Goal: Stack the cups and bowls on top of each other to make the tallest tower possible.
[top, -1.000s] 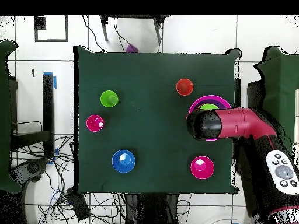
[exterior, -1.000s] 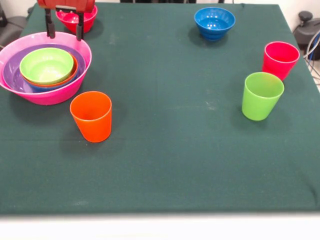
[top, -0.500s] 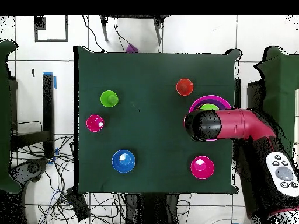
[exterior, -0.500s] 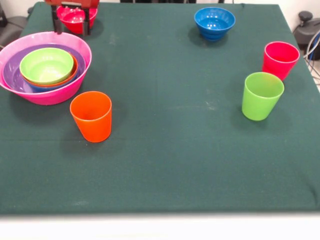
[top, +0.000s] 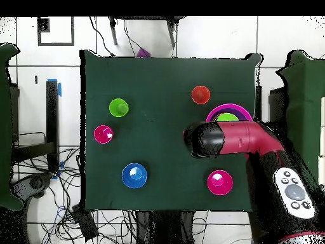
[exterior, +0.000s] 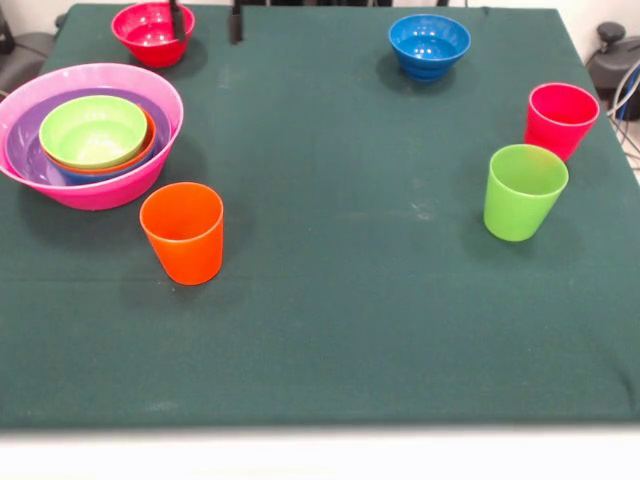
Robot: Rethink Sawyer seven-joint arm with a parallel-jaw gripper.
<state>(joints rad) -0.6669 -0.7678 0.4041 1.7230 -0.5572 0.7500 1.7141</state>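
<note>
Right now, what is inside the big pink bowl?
Nested in the pink bowl sit a purple bowl, then an orange bowl, with a lime green bowl on top. A thin blue edge shows beneath the orange one; the rest there is covered.

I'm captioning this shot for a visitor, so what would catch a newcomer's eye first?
Probably the nested stack of bowls at the front view's left edge: a lime green bowl inside orange, purple and a huge pink one. Three cups stand apart on the green table: orange beside the stack, lime green and red-pink at right.
</note>
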